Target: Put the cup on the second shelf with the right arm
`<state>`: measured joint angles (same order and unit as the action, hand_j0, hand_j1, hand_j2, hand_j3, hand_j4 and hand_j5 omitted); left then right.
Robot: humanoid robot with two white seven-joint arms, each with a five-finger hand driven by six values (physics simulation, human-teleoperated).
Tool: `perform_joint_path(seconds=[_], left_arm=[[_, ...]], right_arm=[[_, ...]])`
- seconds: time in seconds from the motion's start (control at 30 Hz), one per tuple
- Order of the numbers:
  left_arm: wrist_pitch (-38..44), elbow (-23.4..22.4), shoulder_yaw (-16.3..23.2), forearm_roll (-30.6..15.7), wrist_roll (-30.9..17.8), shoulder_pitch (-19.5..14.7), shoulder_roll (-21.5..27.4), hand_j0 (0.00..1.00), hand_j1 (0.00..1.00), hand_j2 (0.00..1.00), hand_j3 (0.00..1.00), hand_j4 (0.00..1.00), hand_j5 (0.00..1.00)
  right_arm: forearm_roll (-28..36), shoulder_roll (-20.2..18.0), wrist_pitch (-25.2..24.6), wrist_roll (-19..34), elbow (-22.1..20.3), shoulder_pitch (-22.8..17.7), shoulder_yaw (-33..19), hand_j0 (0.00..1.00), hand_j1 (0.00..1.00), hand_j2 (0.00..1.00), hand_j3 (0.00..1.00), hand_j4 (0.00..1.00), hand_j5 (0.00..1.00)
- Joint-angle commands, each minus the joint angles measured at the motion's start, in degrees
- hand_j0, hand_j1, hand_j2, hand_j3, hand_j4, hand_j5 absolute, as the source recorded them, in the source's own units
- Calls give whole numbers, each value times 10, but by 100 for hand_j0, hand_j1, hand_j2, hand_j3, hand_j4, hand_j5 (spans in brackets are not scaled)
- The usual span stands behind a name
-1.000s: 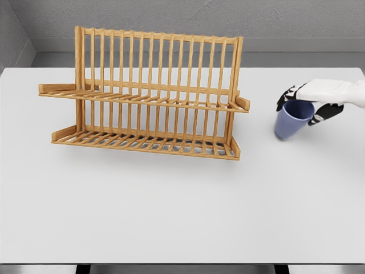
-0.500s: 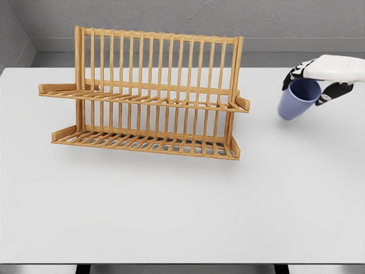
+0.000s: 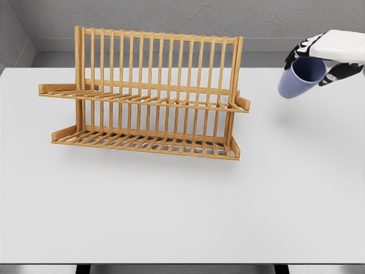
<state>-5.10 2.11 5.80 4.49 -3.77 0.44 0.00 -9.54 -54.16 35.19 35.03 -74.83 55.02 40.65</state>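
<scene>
Right hand (image 3: pixel 326 54) at the 2 o'clock corner of the view, arm entering from the right edge, dark fingers (image 3: pixel 341 71) curled around the rim of the cup (image 3: pixel 301 77). Cup blue, tilted, mouth toward the upper right and base toward the lower left, held clear above the bench (image 3: pixel 182 200) with a faint shadow on the white surface below it. Well apart from the rack (image 3: pixel 149 94), off at 3 o'clock from its right end post.

Rack wooden, two tiers, standing at about 10 o'clock of the bench centre, upright slats along the back. Upper shelf (image 3: pixel 142 98) a row of thin slats with short arms jutting out at the left and right ends; lower shelf (image 3: pixel 145 141) just above the bench top. Nothing on either shelf. Grey wall (image 3: pixel 171 17) along the far edge of the bench.
</scene>
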Motion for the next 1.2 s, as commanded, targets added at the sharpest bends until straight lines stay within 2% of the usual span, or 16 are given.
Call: perform_joint_path(seconds=[0.0, 0.07, 0.3, 0.57, 0.8, 1.03, 1.17], left_arm=[[0, 0, 0, 0, 0, 0, 0, 100, 100, 100, 100, 100, 100], [0, 0, 0, 0, 0, 0, 0, 100, 100, 100, 100, 100, 100], [0, 0, 0, 0, 0, 0, 0, 100, 100, 100, 100, 100, 100], [0, 0, 0, 0, 0, 0, 0, 100, 100, 100, 100, 100, 100], [0, 0, 0, 0, 0, 0, 0, 100, 100, 100, 100, 100, 100], [0, 0, 0, 0, 0, 0, 0, 100, 100, 100, 100, 100, 100], [0, 0, 0, 0, 0, 0, 0, 100, 100, 100, 100, 100, 100]], right_arm=[[5, -1, -2, 0, -16, 0, -14, 67, 67, 67, 67, 67, 67], [5, -1, -2, 0, -18, 0, -14, 67, 67, 67, 67, 67, 67], [4, -2, -2, 0, -77, 1, -14, 67, 67, 67, 67, 67, 67], [5, -2, -2, 0, -87, 3, -47, 67, 67, 67, 67, 67, 67], [5, -2, -2, 0, -154, 0, -47, 67, 67, 67, 67, 67, 67], [4, 8, -2, 0, -194, -2, -37, 67, 67, 67, 67, 67, 67], [4, 24, -2, 0, -197, -2, -25, 67, 67, 67, 67, 67, 67]])
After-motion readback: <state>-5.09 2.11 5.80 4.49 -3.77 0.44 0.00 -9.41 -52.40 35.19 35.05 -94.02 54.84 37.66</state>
